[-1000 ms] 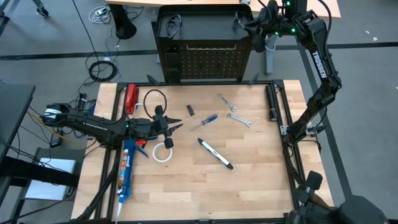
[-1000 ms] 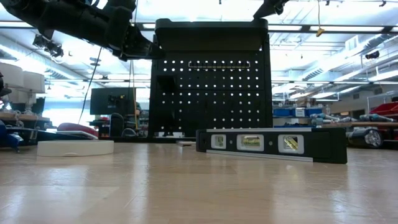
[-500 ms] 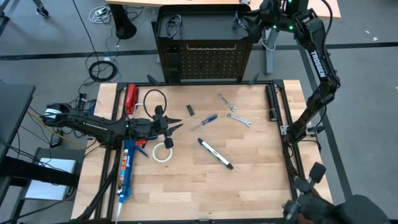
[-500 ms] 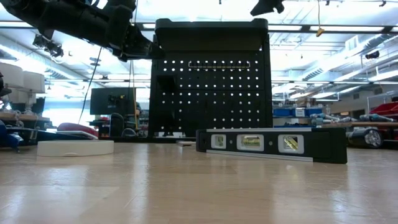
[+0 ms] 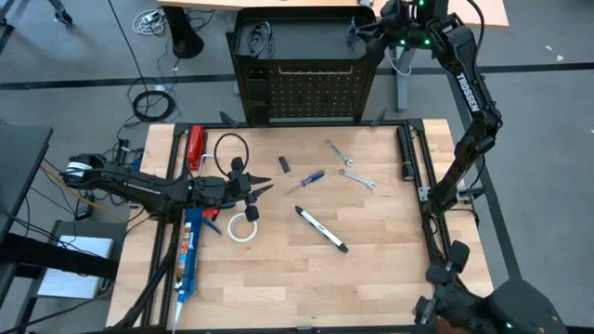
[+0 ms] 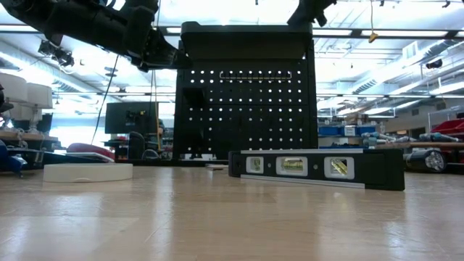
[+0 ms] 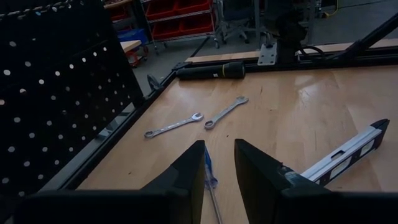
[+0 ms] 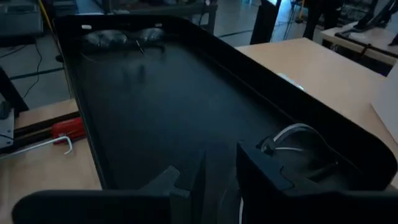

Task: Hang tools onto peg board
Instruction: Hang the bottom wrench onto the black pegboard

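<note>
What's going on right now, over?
Left end effector empty, hovering above table. Right end effector over peg board top. Wrenches, screwdriver unhung.

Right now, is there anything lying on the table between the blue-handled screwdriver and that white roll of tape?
No. In the high view the wood between the blue-handled screwdriver and the white tape roll is bare; the left gripper hangs over that stretch.

overhead, table-level, two wrists (close)

Both arms are dark, slender and jointed, with black cables running along their links. The right arm [image 5: 469, 102] bears white TROSSEN lettering and green lights by its wrist. Each gripper's fingers [image 7: 186, 177] are flat, matte black blades.
</note>
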Controlling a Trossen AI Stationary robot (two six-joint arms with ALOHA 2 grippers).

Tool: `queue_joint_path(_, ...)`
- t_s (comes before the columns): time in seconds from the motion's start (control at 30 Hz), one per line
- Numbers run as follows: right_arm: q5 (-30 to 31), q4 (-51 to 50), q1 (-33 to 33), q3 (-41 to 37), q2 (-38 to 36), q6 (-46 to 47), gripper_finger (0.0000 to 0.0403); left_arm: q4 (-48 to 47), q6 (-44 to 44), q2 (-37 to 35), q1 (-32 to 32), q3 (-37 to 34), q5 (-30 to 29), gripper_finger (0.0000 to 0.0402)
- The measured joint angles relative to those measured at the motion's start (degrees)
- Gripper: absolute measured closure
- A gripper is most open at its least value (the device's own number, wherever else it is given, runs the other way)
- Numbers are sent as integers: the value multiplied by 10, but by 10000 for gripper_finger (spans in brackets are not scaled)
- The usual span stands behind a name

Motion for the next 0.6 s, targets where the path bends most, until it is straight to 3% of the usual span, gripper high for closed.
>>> queue_joint_path(0.6, 5, -7, 11, 0, -94, -24, 319, 5, 10, 0, 0, 0, 0, 310)
